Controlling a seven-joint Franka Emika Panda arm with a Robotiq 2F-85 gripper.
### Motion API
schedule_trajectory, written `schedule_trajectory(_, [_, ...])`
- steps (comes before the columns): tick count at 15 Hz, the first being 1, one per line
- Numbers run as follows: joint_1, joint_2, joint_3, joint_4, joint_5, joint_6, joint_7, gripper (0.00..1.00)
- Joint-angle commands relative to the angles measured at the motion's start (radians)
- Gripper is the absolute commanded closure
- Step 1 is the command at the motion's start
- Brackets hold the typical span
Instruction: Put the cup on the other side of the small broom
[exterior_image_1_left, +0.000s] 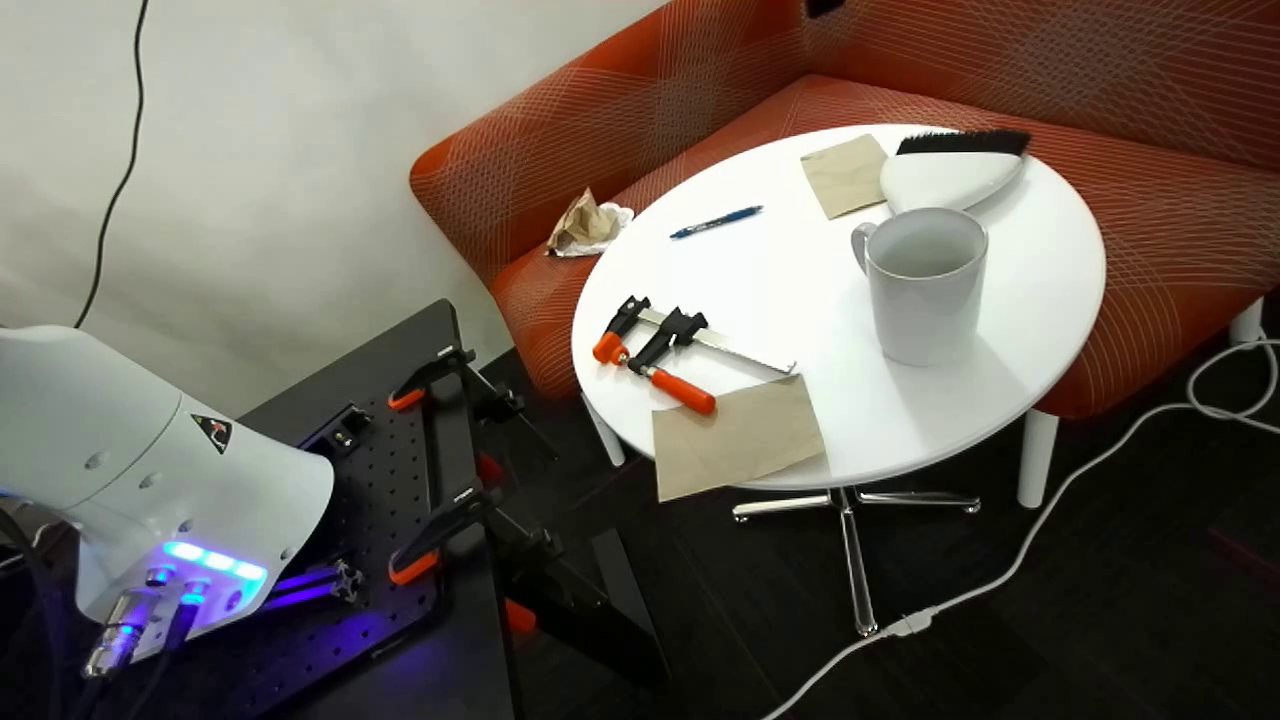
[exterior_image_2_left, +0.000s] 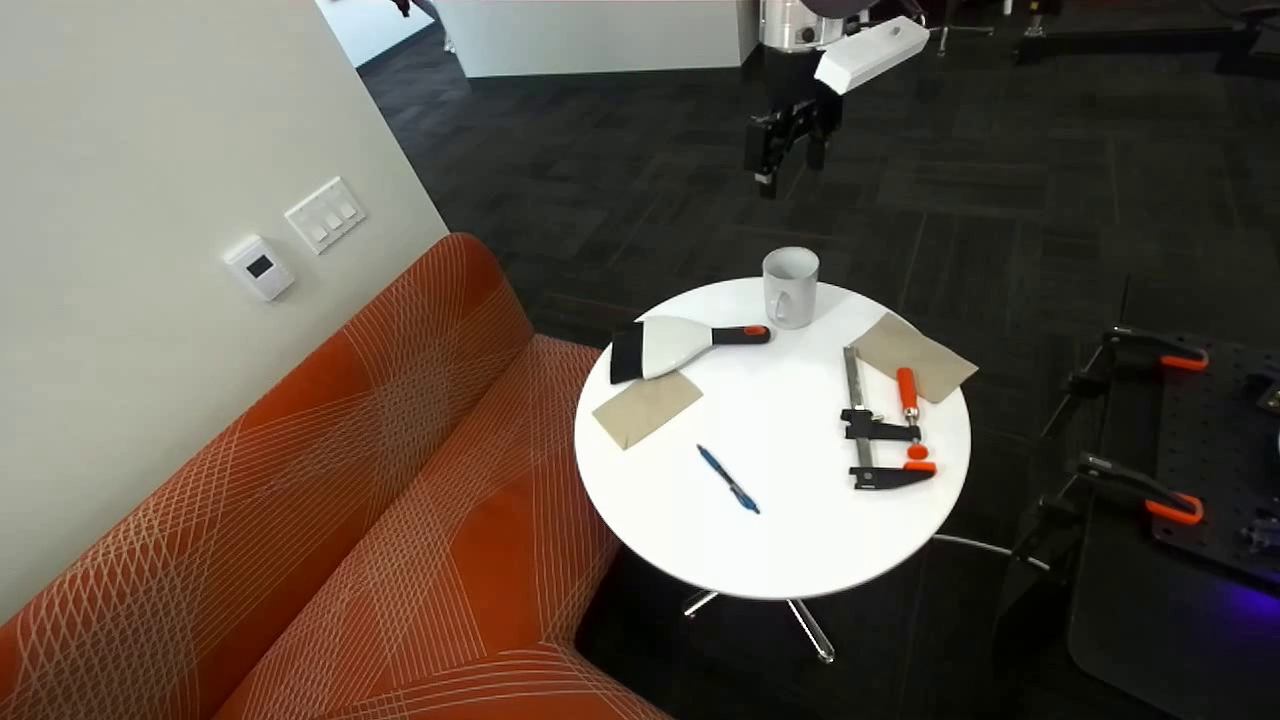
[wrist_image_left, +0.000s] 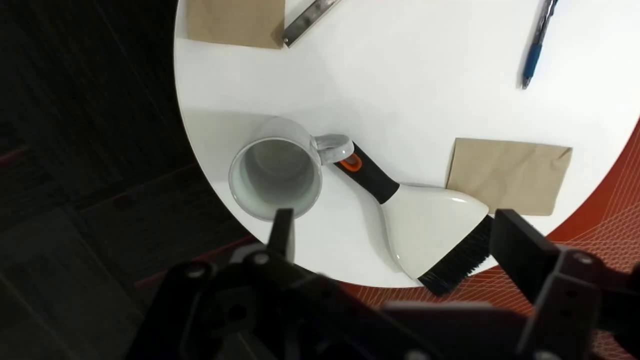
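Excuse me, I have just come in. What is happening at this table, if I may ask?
Nothing is held at this moment: the robot's gripper hangs open in the air. The white cup stands upright on the round table, close to the handle end of the small broom. The robot is meant to put this cup on the broom's other side.

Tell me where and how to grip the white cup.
Probably best: bring the open gripper straight down over the cup and pinch the rim wall opposite the handle, from inside and out. The cup stands upright, open at the top, and the handle sits close to the small broom, so that side looks crowded.
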Motion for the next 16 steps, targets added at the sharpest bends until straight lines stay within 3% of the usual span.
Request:
schedule_trajectory(1, [-0.009,0.079,0.006,0.059,0.036,0.032,0.065,0.0])
schedule_trajectory(9, [-0.008,0.079,0.008,0.041,0.02,0.03,0.042,0.0])
schedule_trajectory(16, [-0.037,0.224,0.0,0.135,0.082,0.077,0.119,0.0])
